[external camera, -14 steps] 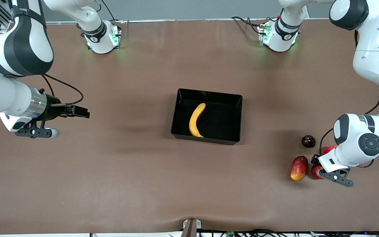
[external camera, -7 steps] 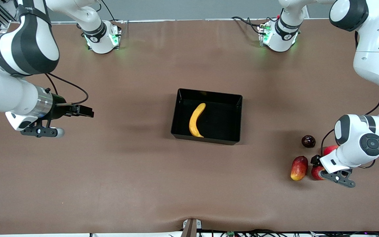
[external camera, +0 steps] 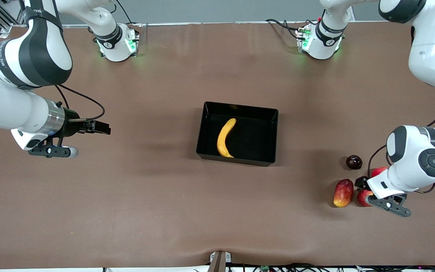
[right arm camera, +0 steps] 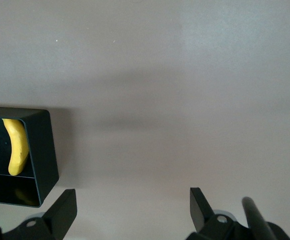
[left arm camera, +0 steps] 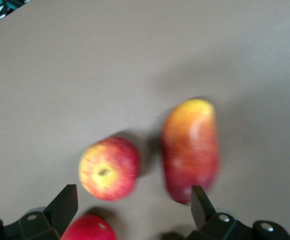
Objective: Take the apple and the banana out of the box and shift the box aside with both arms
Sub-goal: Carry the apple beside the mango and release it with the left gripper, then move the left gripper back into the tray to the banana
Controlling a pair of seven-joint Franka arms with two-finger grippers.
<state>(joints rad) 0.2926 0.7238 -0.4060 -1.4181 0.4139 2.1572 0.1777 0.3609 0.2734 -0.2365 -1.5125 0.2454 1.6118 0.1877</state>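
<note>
The black box sits mid-table with the yellow banana lying inside it. The red-and-yellow apple rests on the table toward the left arm's end, beside the mango. My left gripper hangs open just above the apple. In the left wrist view its fingers stand wide apart, with the apple a little ahead of the gap. My right gripper is open and empty over bare table toward the right arm's end. The right wrist view shows the box and banana ahead.
An oblong red-yellow mango lies beside the apple. It also shows in the left wrist view. A plain red fruit sits close by, near one left finger. A dark round fruit lies slightly farther from the camera.
My right gripper has drifted a little toward the box. My left hand has shifted slightly over the fruits. Banana, box and fruits have not moved.
</note>
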